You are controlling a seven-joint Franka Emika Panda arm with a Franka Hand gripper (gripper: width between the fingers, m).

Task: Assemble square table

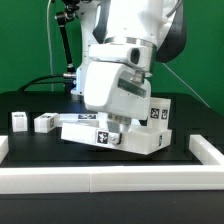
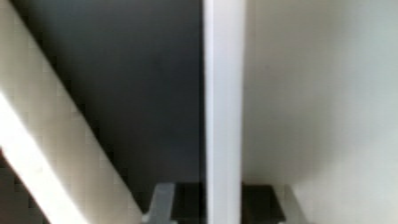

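Square table top (image 1: 85,128) lies near the middle of the black work surface (image 1: 40,146), seemingly tilted, under the arm. A white rail (image 1: 110,181) runs along the surface's front edge. The exterior view alone shows this layout; there the gripper (image 1: 113,128) is down at the top, its jaws too small to read. The wrist view fills with the top's thin raised rim (image 2: 222,90), and the gripper (image 2: 214,203) is clamped on it, dark fingers (image 2: 164,204) on either side. Two loose legs, one (image 1: 20,120) beside the other (image 1: 44,122), lie toward the surface's edge at the exterior view's left.
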